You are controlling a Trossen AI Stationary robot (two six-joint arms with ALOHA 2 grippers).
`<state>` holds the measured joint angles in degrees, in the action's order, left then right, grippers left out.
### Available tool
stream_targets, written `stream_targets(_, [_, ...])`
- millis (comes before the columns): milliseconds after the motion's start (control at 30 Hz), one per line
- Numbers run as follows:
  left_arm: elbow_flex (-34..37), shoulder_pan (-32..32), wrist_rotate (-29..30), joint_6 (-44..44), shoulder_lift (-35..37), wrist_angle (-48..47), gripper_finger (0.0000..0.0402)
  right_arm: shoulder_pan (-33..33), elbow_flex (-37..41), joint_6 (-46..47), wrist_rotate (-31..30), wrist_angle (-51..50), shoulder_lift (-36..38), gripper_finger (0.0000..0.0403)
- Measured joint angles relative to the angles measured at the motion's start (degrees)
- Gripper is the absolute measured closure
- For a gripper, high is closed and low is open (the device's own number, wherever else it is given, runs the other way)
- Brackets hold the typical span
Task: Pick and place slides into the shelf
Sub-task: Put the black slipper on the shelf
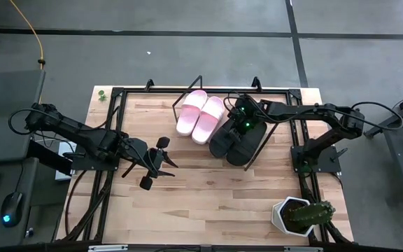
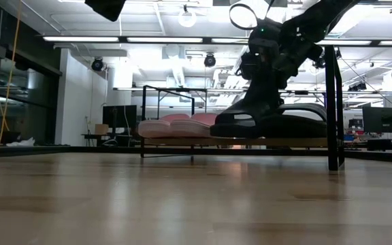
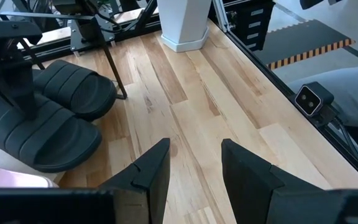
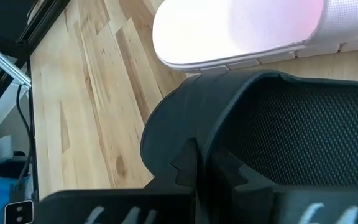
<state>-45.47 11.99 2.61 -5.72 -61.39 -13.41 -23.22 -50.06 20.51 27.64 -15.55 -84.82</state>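
A: Four slides in all, and they sit together at the far middle of the tabletop (image 1: 208, 203). Two pink slides (image 1: 200, 115) lie side by side on the shelf (image 1: 187, 98), the tilted light-wood board on its thin black wire frame.

B: And the black ones?

A: Both black slides (image 1: 238, 141) lie just beside the pink pair, on the right arm's side, their toes pointing towards the near edge. From above I cannot tell how much of them rests on the board and how much on the tabletop; in the low view they sit level with the pink pair.

B: Where is the right gripper (image 1: 244, 120)?

A: Over the far end of the black slides. In the right wrist view its fingers (image 4: 194, 165) are closed, pinching the rim of a black slide, with a pink slide just beyond it.

B: So it has hold of one?

A: Yes, by the edge. The low view shows the arm coming down from above onto the black slides.

B: And the left gripper (image 1: 161, 162)?

A: Well apart from the shelf, over bare wood at the middle of the tabletop on the left arm's side. Its fingers (image 3: 151, 168) stand apart with nothing between them; the left wrist view shows plain wood through the gap and the black slides off to one side.

B: Anything else on the tabletop?

A: One white pot with a cactus (image 1: 301, 214) at the near right corner.
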Motion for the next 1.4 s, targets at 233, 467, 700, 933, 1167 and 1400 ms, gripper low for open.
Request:
stream_targets(233, [0.00, 0.00, 0.00, 0.00, 0.00, 0.00, 0.0273, -0.63, 0.00, -1.08, -0.19, -0.07, 0.00, 0.0386])
stream_targets(467, [0.00, 0.01, 0.00, 0.02, 0.00, 0.00, 0.0273, -2.75, 0.00, -1.56, -1.09, -0.11, 0.00, 0.0326])
stream_targets(700, [0.00, 0.01, 0.00, 0.02, 0.00, 0.00, 0.0273, -3.10, 0.02, -2.79, -0.98, -0.04, 0.00, 0.0285])
stream_targets(933, [0.00, 0.00, 0.00, 0.02, 0.00, 0.00, 0.0273, -1.31, 0.02, -2.47, -0.78, -0.04, 0.00, 0.0273])
stream_targets(1167, [0.02, 0.02, 0.00, 0.02, 0.00, 0.00, 0.0273, -0.92, 0.01, -2.55, -0.68, -0.04, 0.00, 0.0272])
stream_targets(1400, [0.00, 0.02, 0.00, 0.15, 0.00, 0.00, 0.0273, -3.13, 0.01, -3.76, -1.09, -0.04, 0.00, 0.0272])
